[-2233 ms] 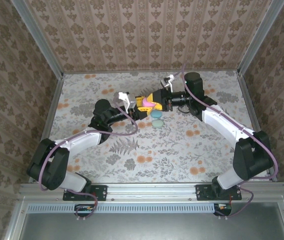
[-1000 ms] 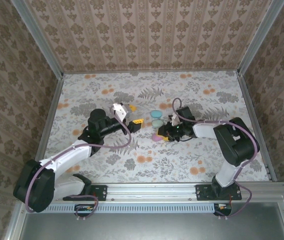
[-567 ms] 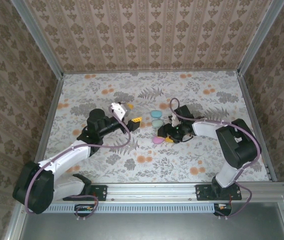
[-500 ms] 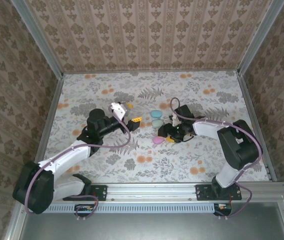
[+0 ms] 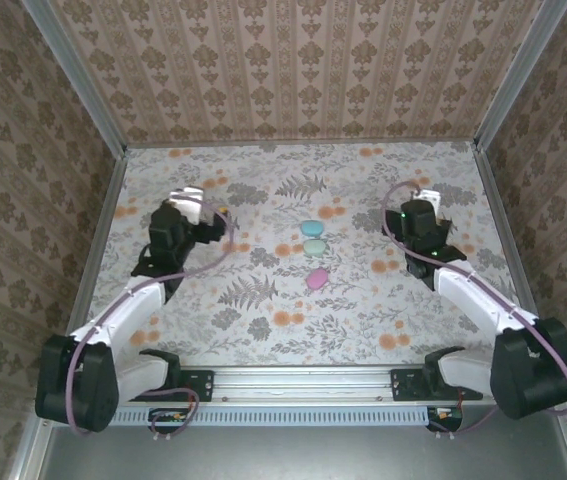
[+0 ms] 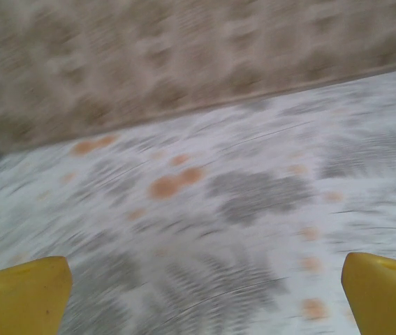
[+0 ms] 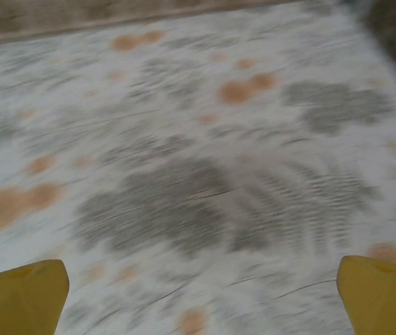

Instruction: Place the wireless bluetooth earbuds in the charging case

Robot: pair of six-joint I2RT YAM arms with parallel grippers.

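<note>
**Top external view: both grippers released, three cases mid-table**

Seen from above, the left gripper sat at about 9 o'clock from the table's middle. The right gripper sat at about 3 o'clock, and each was well apart from the cases. Three egg-shaped pastel shells lay on the floral table between them. A cyan charging case lay at 12 o'clock of the group, with a mint charging case just beside it towards 6 o'clock. A pink charging case lay farther towards 6 o'clock, apart from the other two (the earbuds themselves were too small to pick out). The left wrist camera showed the yellow left fingertips in the two lower corners, spread wide with only blurred tablecloth between them. The right wrist camera showed the yellow right fingertips equally wide apart, grasping nothing.
</note>
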